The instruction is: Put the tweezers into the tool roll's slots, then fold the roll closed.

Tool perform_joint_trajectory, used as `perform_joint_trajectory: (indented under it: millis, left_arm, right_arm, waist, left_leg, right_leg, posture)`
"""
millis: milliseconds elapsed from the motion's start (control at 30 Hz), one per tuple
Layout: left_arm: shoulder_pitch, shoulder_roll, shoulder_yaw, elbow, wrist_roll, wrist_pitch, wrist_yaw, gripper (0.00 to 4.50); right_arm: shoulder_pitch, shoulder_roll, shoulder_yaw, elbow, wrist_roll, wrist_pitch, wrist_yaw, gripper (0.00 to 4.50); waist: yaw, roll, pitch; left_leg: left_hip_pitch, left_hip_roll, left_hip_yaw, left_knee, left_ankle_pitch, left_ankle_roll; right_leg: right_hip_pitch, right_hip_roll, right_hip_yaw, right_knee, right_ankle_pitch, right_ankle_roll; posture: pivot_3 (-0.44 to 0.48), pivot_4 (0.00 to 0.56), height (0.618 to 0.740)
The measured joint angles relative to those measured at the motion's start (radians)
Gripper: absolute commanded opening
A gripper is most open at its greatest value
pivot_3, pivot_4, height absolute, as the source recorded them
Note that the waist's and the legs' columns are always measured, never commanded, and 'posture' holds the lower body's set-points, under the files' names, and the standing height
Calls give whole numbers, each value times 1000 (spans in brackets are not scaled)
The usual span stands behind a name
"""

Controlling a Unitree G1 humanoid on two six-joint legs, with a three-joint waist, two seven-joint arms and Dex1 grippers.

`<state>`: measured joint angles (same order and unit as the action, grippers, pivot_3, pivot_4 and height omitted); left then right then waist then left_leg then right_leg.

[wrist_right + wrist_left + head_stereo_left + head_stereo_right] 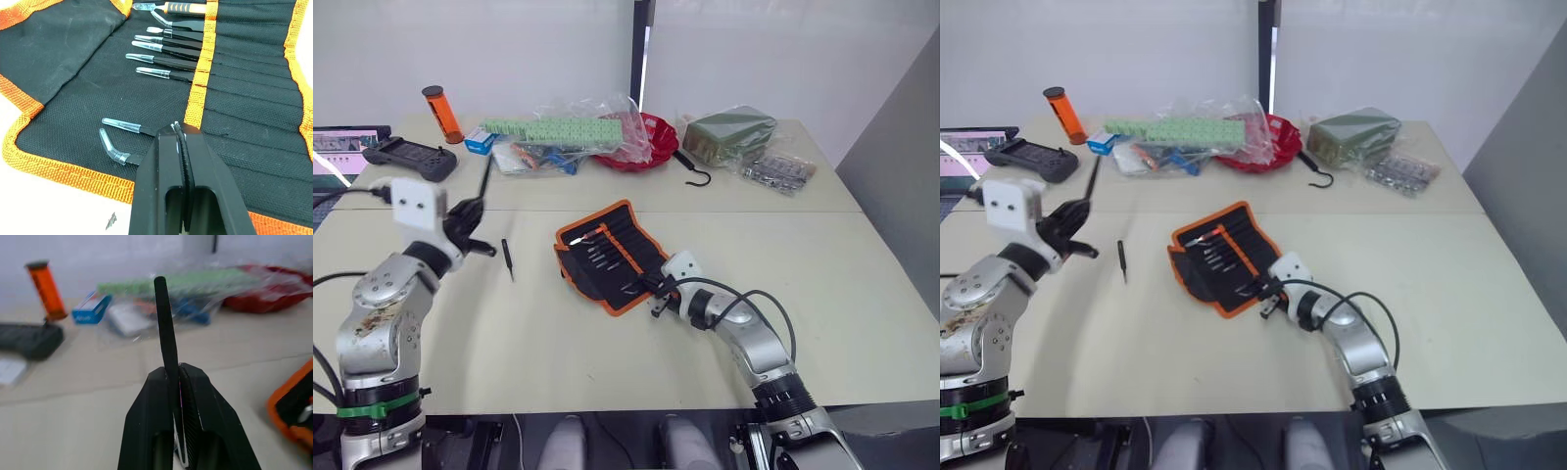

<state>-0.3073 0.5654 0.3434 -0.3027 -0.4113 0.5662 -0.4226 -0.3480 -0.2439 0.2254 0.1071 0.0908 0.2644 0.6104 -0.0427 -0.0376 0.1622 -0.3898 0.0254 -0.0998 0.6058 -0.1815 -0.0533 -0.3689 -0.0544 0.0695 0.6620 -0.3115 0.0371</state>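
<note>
Your open roll (612,255) lies flat mid-tabletop (558,333). Count eight capped tips there in the right wrist view: six tweezers (166,49) side by side in the slots (244,73) under the orange band (203,58), plus two (124,139) lower down, next to your right hand (178,134). An orange-handled tool (183,7) sits in the end slot. Your right hand rests over the roll's near edge, fingers pressed together, right at those two lower ones. Your left hand (465,223) is raised well left of the roll, pinching one upright tweezer (165,328). One more black piece (507,257) lies loose on the tabletop between left hand and roll.
</note>
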Motion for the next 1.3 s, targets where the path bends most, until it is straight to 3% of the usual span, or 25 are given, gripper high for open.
perform_joint_trajectory:
  millis: [133, 400, 633, 900, 1300]
  left_arm:
    - [-85, 106, -175, -26, -61, 63, -198, 24]
    - [-205, 242, -453, 41, 5, 160, -388, 24]
    - [-362, 264, -678, 116, 108, 246, -511, 24]
    - [-464, 213, -759, 205, 147, 337, -554, 24]
    - [-481, 184, -802, 246, 227, 336, -580, 24]
  right_arm:
    - [8, 18, -6, -11, 0, -1, -24, 0]
    - [45, 23, -9, -56, 0, 0, -68, 0]
    - [64, 27, -10, -78, 0, 0, -100, 0]
    - [83, 30, -9, -97, 1, 0, -122, 0]
    - [89, 29, -10, -98, 1, 0, -133, 0]
  waist:
    - [-2, 1, 1]
    - [-1, 7, 5]
    - [4, 7, 6]
    - [4, 7, 7]
    - [7, 7, 7]
  left_leg:
    - [0, 1, 0, 0, 0, 0]
    - [-2, 1, 0, 0, 0, 0]
    - [-4, 0, 0, 1, 0, 0]
    - [-8, 0, -2, 2, 0, 0]
    - [-9, -1, -2, 3, 0, 0]
  right_leg:
    - [0, 1, 0, 1, 0, 1]
    - [-2, 2, 0, 0, -2, 4]
    - [-3, 2, 0, 0, -4, 7]
    - [-6, 2, 0, 1, -4, 7]
    - [-6, 1, 0, 1, -4, 8]
  posture:
    - [0, 150, 740]
    - [0, 150, 740]
    - [0, 150, 740]
    - [0, 150, 740]
    - [0, 150, 740]
